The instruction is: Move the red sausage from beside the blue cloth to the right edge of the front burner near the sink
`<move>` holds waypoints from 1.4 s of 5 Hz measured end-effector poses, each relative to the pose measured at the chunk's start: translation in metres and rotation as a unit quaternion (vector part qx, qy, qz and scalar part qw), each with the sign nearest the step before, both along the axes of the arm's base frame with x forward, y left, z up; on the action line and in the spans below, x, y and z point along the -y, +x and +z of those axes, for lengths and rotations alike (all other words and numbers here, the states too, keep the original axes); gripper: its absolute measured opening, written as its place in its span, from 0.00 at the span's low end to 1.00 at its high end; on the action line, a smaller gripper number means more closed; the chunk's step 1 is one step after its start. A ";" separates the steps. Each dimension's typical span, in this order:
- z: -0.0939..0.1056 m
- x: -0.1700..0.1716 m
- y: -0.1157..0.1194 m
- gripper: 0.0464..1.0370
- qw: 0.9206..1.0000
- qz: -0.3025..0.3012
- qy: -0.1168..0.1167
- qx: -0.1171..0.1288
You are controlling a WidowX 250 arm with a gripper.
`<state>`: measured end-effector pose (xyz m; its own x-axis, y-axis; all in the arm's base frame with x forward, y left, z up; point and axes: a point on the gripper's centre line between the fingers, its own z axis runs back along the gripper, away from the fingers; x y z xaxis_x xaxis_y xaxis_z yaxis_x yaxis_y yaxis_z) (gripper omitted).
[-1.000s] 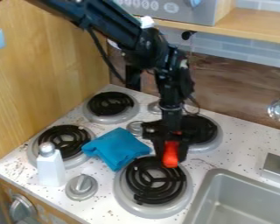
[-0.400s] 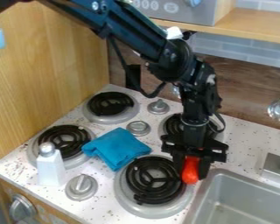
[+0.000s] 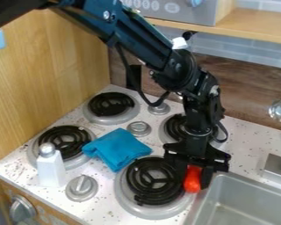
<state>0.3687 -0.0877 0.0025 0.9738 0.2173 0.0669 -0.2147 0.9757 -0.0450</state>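
Observation:
My gripper [image 3: 193,179] hangs low over the counter, between the front right burner [image 3: 154,186] and the sink [image 3: 221,180]. It is shut on a red object [image 3: 192,179], which sits between its two fingers and points down near the burner's right edge. To the left, a folded blue cloth [image 3: 117,149] lies between the burners. A white bottle with a grey cap [image 3: 51,167] stands upright at the front left of the stove.
Other burners lie at the back left [image 3: 110,105], the front left [image 3: 65,141] and behind the gripper. Metal knobs [image 3: 82,188] stand between them. A ladle [image 3: 280,110] hangs at the right wall; a faucet base [image 3: 277,169] stands beside the sink.
The gripper has moved right with the red object, from the back of the front right burner to beside the sink, and most recently slightly lower.

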 end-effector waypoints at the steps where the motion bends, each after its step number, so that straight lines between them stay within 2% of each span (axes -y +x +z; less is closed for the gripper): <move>1: -0.002 -0.001 -0.002 0.87 1.000 0.005 0.000 0.002; 2: -0.003 -0.001 -0.008 0.94 1.000 0.008 -0.007 -0.004; 3: 0.009 -0.009 -0.020 0.95 1.000 0.000 -0.019 -0.002; 4: 0.045 -0.031 -0.024 0.95 0.999 0.025 -0.027 0.035; 5: 0.081 -0.043 -0.040 0.95 0.997 0.036 -0.034 0.057; 6: 0.119 -0.066 -0.063 0.95 0.998 0.016 -0.043 0.043; 7: 0.162 -0.094 -0.095 0.95 0.999 0.016 -0.010 0.042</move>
